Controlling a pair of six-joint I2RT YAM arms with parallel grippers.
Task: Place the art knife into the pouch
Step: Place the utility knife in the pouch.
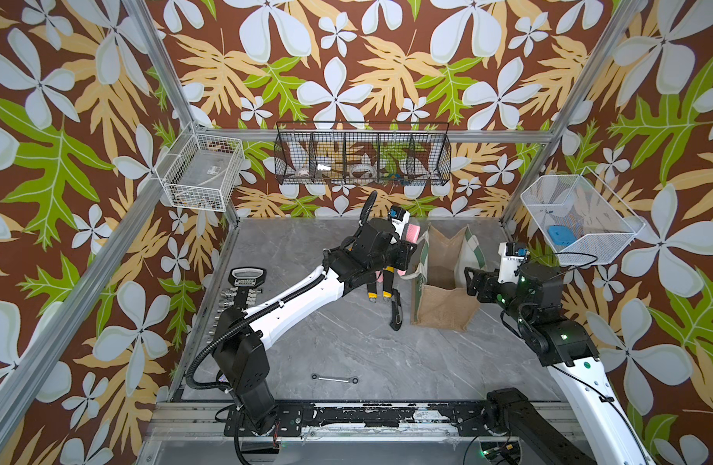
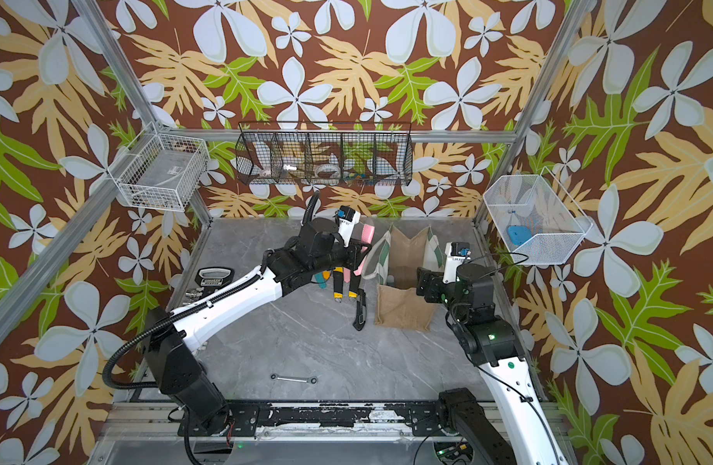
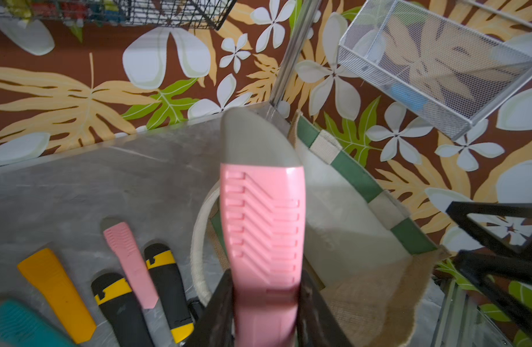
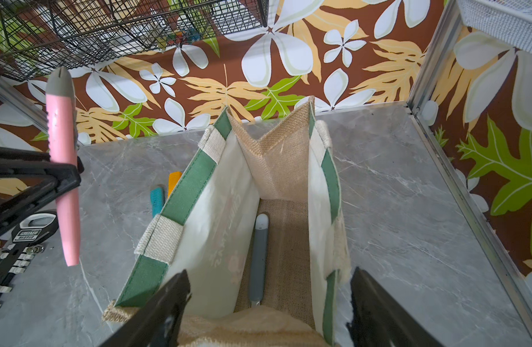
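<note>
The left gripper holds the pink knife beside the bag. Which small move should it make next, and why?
Probably carry the pink art knife sideways until it is over the pouch, before lowering it. The left gripper is shut on the knife, raised, beside the pouch's rim and not above the opening. The right gripper stands open at the near end, and the mouth gapes wide.

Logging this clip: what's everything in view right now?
boxy tan jute pouch, green-banded rim: 1, tan, table right of centre.
pink plastic art knife: 1, pink, held up beside pouch.
slim grey knife: 1, grey, inside pouch.
loose plastic-handled knives: 6, pink, orange, teal, two black-yellow, black; table left of pouch.
silver wrench: 1, silver, table front.
black-handled socket rail: 1, black, table's left edge.
wire wall baskets: 3, black at back, white left, white mesh right.
left gripper: 1, black, shut on art knife.
right gripper: 1, black, open at pouch's near end.
</note>
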